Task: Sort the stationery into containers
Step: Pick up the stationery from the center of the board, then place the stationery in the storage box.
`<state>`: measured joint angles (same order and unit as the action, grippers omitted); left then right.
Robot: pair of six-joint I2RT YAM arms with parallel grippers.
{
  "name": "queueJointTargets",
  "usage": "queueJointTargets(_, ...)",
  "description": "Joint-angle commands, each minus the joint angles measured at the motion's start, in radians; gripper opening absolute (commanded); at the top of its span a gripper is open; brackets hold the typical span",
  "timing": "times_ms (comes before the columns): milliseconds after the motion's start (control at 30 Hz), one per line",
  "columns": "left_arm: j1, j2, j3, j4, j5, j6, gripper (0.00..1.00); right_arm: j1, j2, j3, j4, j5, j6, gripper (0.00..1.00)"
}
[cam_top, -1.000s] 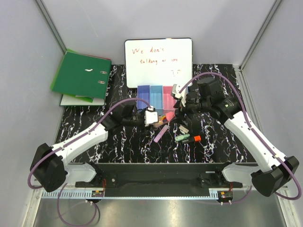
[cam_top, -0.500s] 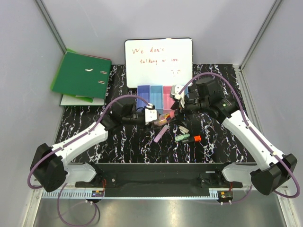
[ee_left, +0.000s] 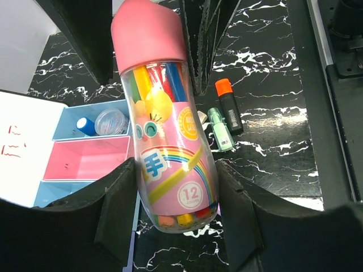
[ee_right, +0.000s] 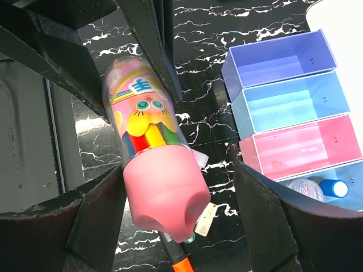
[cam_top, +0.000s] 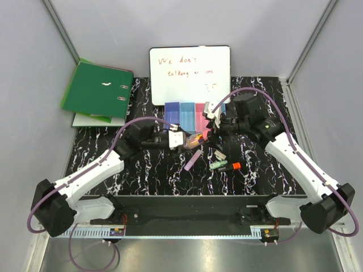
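Pink-capped and clear-bodied, a pen bottle [ee_left: 170, 147] is clamped across its lower half by the left gripper [ee_left: 176, 198], both pads pressed to its sides. Its label shows a "12" in a circle, a rainbow, a cartoon face and one Chinese character. The right gripper [ee_right: 176, 187] stands wide, its fingers either side of the pink cap [ee_right: 161, 192] with a gap on each side.

Just beyond, the row of bins [ee_right: 233, 72] runs purple, light blue, pink, light blue. The last one holds a small blue-capped bottle [ee_right: 333, 188] and a round clear piece [ee_right: 300, 186].

On the black, white-veined table [cam_top: 266, 164] lie an orange highlighter [ee_left: 228, 105] and a green highlighter [ee_left: 220, 129] side by side, with a lilac marker [cam_top: 193, 160] nearby.

A whiteboard [cam_top: 190, 73] leans at the back. Its red writing begins "We don't", but the rest is too small to read. A green binder [cam_top: 97, 90] rests by the grey left wall.

The cap hides part of something pink beneath it.
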<state>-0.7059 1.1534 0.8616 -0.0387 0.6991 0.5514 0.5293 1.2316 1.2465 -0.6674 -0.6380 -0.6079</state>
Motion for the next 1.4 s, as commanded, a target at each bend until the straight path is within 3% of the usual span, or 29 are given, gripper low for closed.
queueJointTargets(0,-0.01,-0.04,-0.013,0.094,0.059,0.019,0.0,0.0,0.019,0.039,0.054,0.017,0.0,0.78)
queueJointTargets(100,-0.012,-0.04,-0.018,0.094,0.057,0.022,0.0,0.0,0.031,0.051,0.054,0.011,0.002,0.69)
queueJointTargets(233,-0.014,-0.031,-0.019,0.095,0.054,0.035,0.0,0.0,0.031,0.056,0.054,-0.002,0.013,0.42)
queueJointTargets(400,-0.014,0.006,-0.01,0.1,0.063,0.048,0.0,0.0,0.029,0.062,0.055,-0.018,0.026,0.38)
queueJointTargets(467,-0.014,0.028,0.004,0.1,0.063,0.051,0.0,0.0,0.028,0.073,0.054,-0.022,0.034,0.31)
queueJointTargets(567,-0.015,0.058,0.022,0.102,0.063,0.061,0.0,0.0,0.031,0.088,0.052,-0.029,0.04,0.34)
queueJointTargets(600,-0.017,0.066,0.025,0.102,0.063,0.074,0.0,0.0,0.031,0.09,0.052,-0.032,0.042,0.46)
queueJointTargets(667,-0.017,0.09,0.031,0.102,0.069,0.082,0.0,0.003,0.032,0.099,0.052,-0.043,0.051,0.57)
queueJointTargets(800,-0.026,0.114,0.045,0.111,0.069,0.094,0.0,0.003,0.034,0.103,0.051,-0.048,0.056,0.61)
queueJointTargets(867,-0.027,0.121,0.047,0.117,0.071,0.099,0.0,0.005,0.032,0.105,0.051,-0.051,0.059,0.7)
queueJointTargets(1367,-0.027,0.055,0.001,0.158,0.017,0.071,0.0,0.006,0.003,0.065,-0.04,-0.052,-0.003,0.75)
